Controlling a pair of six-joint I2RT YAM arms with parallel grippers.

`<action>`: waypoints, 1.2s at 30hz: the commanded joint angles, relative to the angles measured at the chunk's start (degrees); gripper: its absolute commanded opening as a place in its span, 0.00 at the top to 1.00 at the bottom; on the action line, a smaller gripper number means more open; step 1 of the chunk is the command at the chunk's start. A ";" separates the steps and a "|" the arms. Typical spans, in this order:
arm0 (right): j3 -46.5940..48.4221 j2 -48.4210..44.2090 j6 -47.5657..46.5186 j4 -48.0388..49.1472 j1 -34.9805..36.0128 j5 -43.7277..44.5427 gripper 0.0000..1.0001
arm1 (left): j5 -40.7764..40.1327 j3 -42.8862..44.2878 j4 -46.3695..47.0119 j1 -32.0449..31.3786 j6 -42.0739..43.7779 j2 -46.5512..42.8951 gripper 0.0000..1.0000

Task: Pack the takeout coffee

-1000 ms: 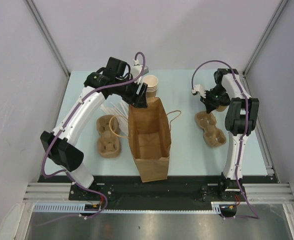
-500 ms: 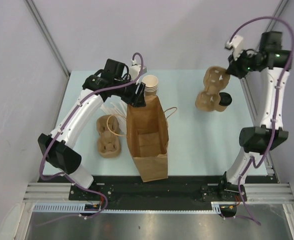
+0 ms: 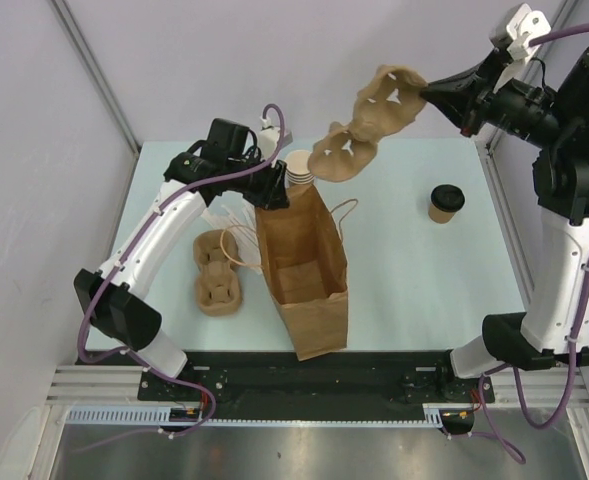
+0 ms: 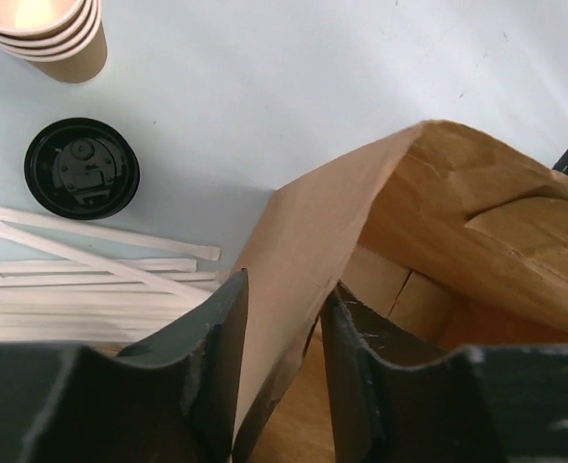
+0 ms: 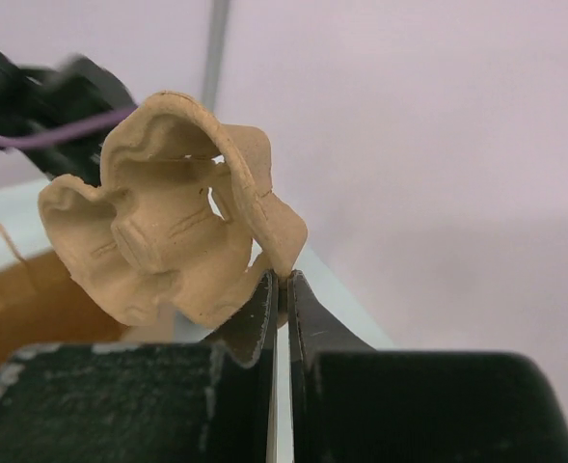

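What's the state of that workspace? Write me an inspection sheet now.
Surface: pale blue table, no spills seen.
Job's things: one lidded coffee cup upright on the table's right side; open paper bag standing at centre.
Clutter: stack of lidless cups, wrapped straws, loose black lid, spare pulp carrier left of the bag.
Grippers: right gripper shut on the edge of the lifted pulp carrier, held aloft; left gripper straddles the bag's rim, grip uncertain.
Cables: purple cables run along both arms.
Surroundings: grey enclosure walls; nothing else seen.
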 commanded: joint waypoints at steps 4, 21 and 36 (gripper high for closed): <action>0.30 -0.93 -1.36 1.88 16.93 6.46 1.00 | -0.39 0.82 2.14 -0.04 -1.09 -3.02 0.71; -4.55 -2.69 -27.23 -11.17 42.12 32.06 1.00 | 3.82 0.47 3.98 -2.15 3.83 -4.42 0.86; -1.64 -3.92 -25.99 -5.80 40.10 29.35 1.00 | 12.09 0.73 2.84 -2.15 10.60 -3.90 0.95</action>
